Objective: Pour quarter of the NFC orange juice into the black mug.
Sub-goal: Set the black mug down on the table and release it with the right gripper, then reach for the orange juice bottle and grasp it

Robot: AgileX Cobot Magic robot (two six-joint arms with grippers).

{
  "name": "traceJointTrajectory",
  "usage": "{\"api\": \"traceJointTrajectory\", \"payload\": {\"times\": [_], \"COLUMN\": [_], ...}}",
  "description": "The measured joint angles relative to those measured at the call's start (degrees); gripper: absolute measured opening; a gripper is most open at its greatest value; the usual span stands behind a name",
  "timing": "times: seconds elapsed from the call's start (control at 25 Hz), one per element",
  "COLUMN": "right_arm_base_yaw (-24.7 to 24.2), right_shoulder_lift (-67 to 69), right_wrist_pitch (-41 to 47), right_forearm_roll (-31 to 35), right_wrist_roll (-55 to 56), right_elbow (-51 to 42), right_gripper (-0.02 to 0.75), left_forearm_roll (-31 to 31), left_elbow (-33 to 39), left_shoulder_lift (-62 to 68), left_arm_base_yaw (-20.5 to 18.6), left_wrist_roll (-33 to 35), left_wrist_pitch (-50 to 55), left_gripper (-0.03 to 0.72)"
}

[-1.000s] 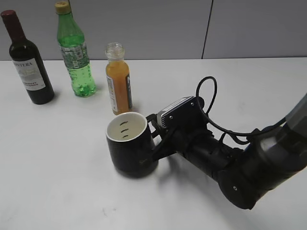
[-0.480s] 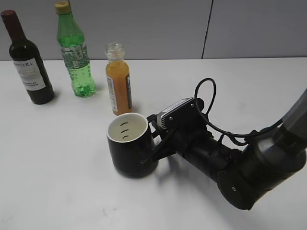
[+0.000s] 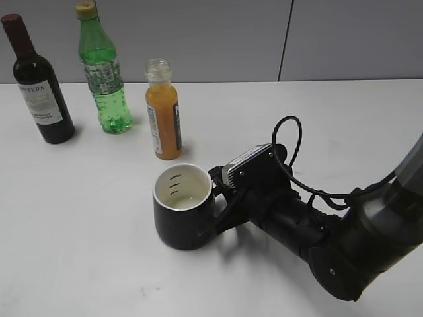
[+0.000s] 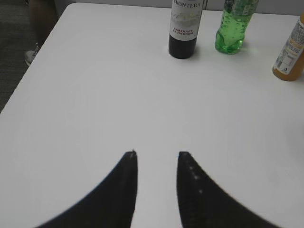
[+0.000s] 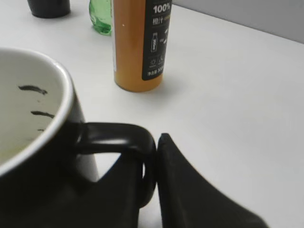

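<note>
White matte table [image 3: 79,218]: squat black mug [image 3: 184,210] at right fingers; beyond, orange juice bottle [image 3: 163,111], green plastic bottle [image 3: 102,71], dark wine bottle [image 3: 36,82].

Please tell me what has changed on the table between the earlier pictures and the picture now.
The right gripper, at the handle of the black mug, dragged the mug a little toward the camera and rightward, away from the NFC orange juice. The jaws seem to be loosening. The juice, the green plastic bottle and the wine bottle stayed in place.

Wine bottle [image 3: 36,82] beside green bottle [image 3: 102,72], white table [image 3: 79,251]; label seemingly "Frontera".
</note>
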State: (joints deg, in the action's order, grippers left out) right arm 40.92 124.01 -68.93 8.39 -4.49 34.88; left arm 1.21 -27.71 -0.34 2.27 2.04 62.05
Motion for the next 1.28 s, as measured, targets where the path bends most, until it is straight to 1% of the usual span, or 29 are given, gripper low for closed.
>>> {"api": "traceJointTrajectory", "payload": {"times": [0.12, 0.2, 0.28, 0.36, 0.72, 0.92, 1.28], "right_arm_base_yaw": [0.0, 0.0, 0.0, 0.0, 0.0, 0.0, 0.0], "right_shoulder_lift": [0.0, 0.0, 0.0, 0.0, -0.2, -0.9, -5.4], "right_wrist_pitch": [-0.1, -0.2, -0.2, -0.2, -0.7, -0.7, -0.7], "right_forearm_roll": [-0.4, -0.5, -0.6, -0.5, -0.4, -0.4, -0.3], "right_wrist_roll": [0.0, 0.0, 0.0, 0.0, 0.1, 0.1, 0.1], "right_elbow": [-0.3, -0.3, -0.5, -1.0, -2.4, -3.6, -9.2], "right_gripper": [0.181, 0.274, 0.347, 0.404, 0.515, 0.592, 0.605], "left_forearm_roll": [0.0, 0.0, 0.0, 0.0, 0.0, 0.0, 0.0], "left_elbow": [0.0, 0.0, 0.0, 0.0, 0.0, 0.0, 0.0], "left_shoulder_lift": [0.0, 0.0, 0.0, 0.0, 0.0, 0.0, 0.0], "left_arm_base_yaw": [0.0, 0.0, 0.0, 0.0, 0.0, 0.0, 0.0], "left_wrist_roll": [0.0, 0.0, 0.0, 0.0, 0.0, 0.0, 0.0], "left_wrist_pitch": [0.0, 0.0, 0.0, 0.0, 0.0, 0.0, 0.0], "left_gripper": [0.231, 0.231, 0.231, 0.231, 0.231, 0.231, 0.231]}}
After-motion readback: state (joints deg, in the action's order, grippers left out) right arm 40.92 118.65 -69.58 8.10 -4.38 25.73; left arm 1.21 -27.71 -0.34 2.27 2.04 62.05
